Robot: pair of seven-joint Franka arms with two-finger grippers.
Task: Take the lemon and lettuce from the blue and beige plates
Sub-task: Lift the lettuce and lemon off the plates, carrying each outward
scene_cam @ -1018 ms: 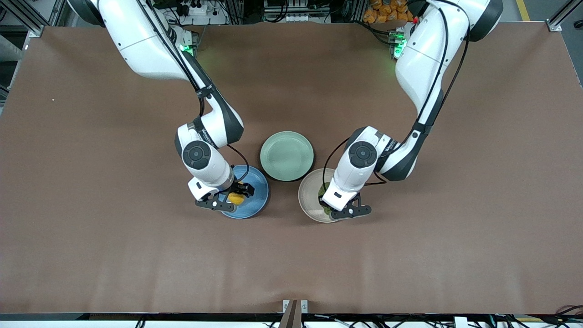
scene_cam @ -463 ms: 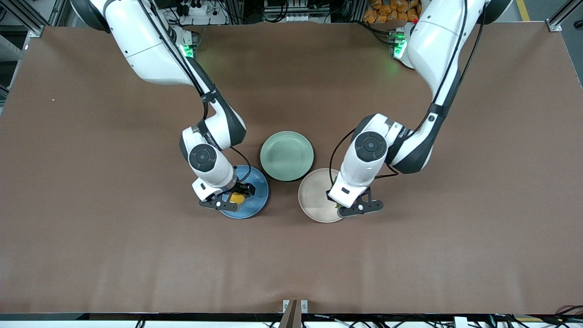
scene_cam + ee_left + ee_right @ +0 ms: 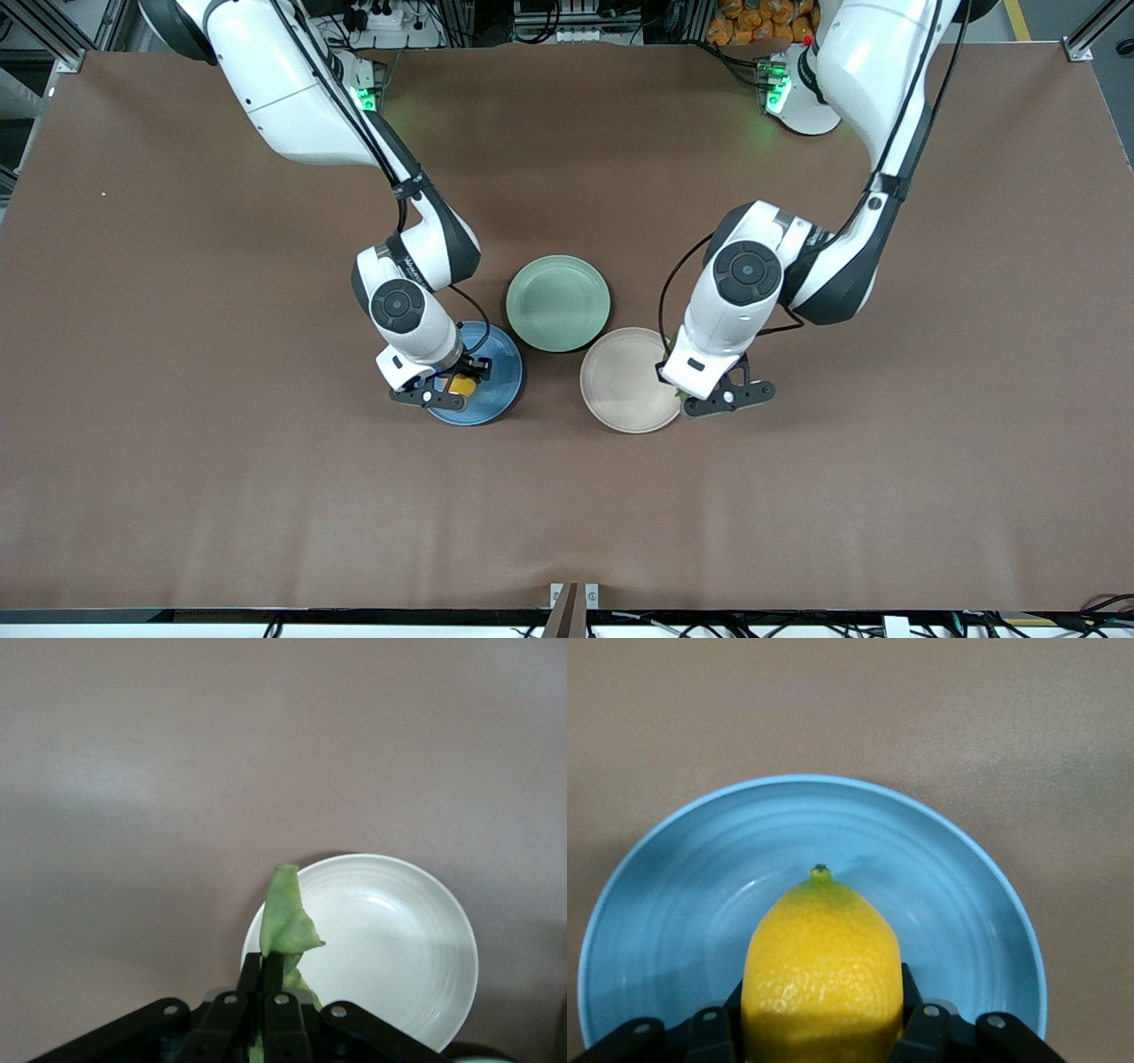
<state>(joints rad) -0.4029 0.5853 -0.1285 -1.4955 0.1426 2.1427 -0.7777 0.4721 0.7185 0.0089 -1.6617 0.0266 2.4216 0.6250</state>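
The yellow lemon (image 3: pixel 822 974), its pointed tip showing, sits between the fingers of my right gripper (image 3: pixel 822 997), which is shut on it over the blue plate (image 3: pixel 673 904). In the front view the lemon (image 3: pixel 461 385) and right gripper (image 3: pixel 459 388) are near the blue plate's (image 3: pixel 498 356) middle. My left gripper (image 3: pixel 273 967) is shut on the green lettuce (image 3: pixel 285 921), which hangs above the rim of the bare beige plate (image 3: pixel 390 939). From the front, the left gripper (image 3: pixel 687 395) is over the beige plate's (image 3: pixel 620 381) edge toward the left arm's end.
A pale mint-green plate (image 3: pixel 558 303) with nothing on it lies between the two arms, farther from the front camera than the blue and beige plates. Brown table surface (image 3: pixel 567 514) spreads all around.
My right gripper has shut on the lemon. The left gripper has carried the lettuce off the beige plate's middle toward the left arm's end, leaving that plate bare.
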